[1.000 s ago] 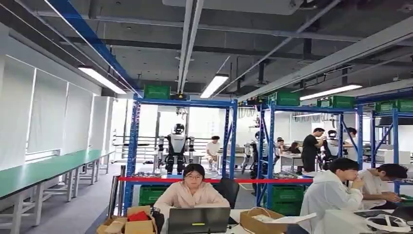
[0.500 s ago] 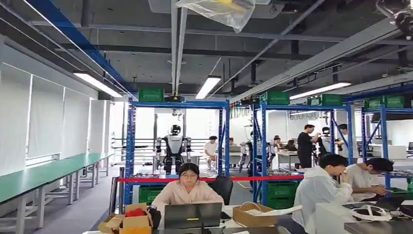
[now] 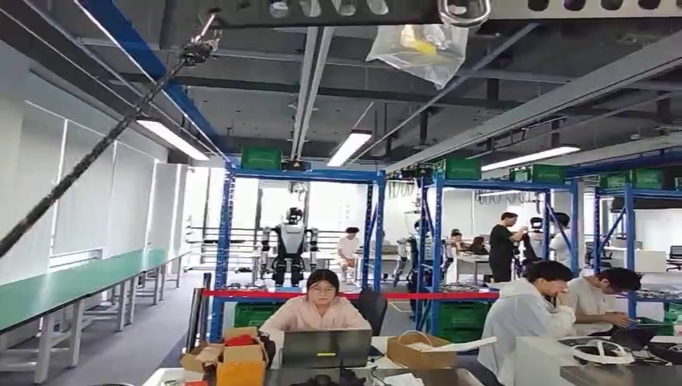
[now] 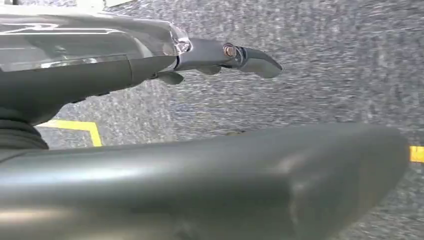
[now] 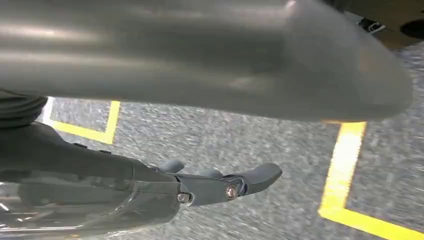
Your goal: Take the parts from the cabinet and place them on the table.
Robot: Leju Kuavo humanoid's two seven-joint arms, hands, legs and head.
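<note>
Head view: room is a big workshop w/ blue racks (image 3: 299, 233) carrying green crates (image 3: 260, 157) on top, long green-topped benches (image 3: 72, 285) along the left wall, strip lights overhead. A clear plastic bag (image 3: 418, 50) w/ something yellow inside hangs high up, near the top edge, sagging downward; can't tell its long axis or if it's one of the parts. A dark pole (image 3: 96, 149) slants from near the top, left of centre, down to the left edge. Another humanoid robot (image 3: 289, 241) stands far back between the rack posts. Red tape barrier (image 3: 354, 295) runs across. A person in pink (image 3: 318, 310) sits behind a laptop (image 3: 325, 348); cardboard boxes (image 3: 233, 358) just beside. Two more seated people at right (image 3: 555, 314).

Left wrist view: left hand (image 4: 200, 55) hangs over grey speckled floor (image 4: 325, 75), fingers fairly straight and apart from the thick thumb, holding nothing. Yellow floor tape (image 4: 80, 127) near.

Right wrist view: right hand (image 5: 210, 185) likewise spread, nothing in it, over the same floor w/ yellow tape lines (image 5: 345, 165).
</note>
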